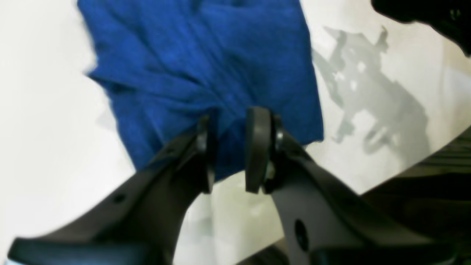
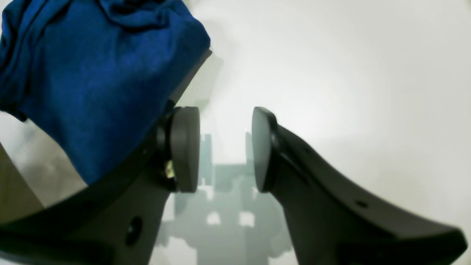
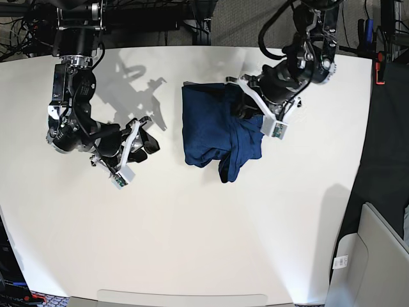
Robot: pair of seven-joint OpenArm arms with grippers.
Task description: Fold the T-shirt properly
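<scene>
Your left gripper (image 1: 228,149) hovers empty over the blue T-shirt (image 3: 214,131) at its 3 o'clock side. Your right gripper (image 2: 225,149) waits open and empty at 9 o'clock.

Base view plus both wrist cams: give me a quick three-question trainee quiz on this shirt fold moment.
1. True or false: the right tool has fabric between its pads.
2. Which tool is pinching the T-shirt? A) left tool B) right tool C) neither
3. Fill in: seen from the base view, a loose part of the T-shirt sticks out at its lower ____ corner.

Key
1. False. Its pads stand apart over the bare white table, with the shirt beside the tool.
2. C. No blue fabric is between either tool's pads.
3. Right, below the left tool.
</scene>
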